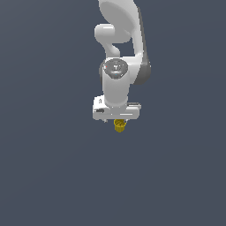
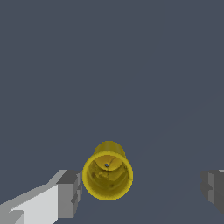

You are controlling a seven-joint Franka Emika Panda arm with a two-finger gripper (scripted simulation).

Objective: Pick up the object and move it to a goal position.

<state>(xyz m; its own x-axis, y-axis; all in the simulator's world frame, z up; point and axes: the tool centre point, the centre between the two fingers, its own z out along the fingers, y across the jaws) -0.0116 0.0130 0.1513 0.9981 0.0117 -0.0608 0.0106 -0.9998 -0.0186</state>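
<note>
yellow cup sits between wide-spread jaws

the white arm (image 1: 119, 57) hangs straight down over a plain dark grey-blue counter (image 1: 44, 176). in the exterior view the small yellow cup (image 1: 119, 125) shows just beneath the white gripper body, peeking out below its lower edge.

the wrist view looks down into the cup (image 2: 107, 176): 1 open, wider rim faces the camera and a narrower base lies beyond it. the gripper (image 2: 142, 188) has its jaws spread wide. 1 grey finger (image 2: 69, 192) stands just beside the cup's rim, though whether it touches i cannot tell; the other finger (image 2: 213, 189) is well apart from it. the cup lies nearer the first finger than midway.
</note>
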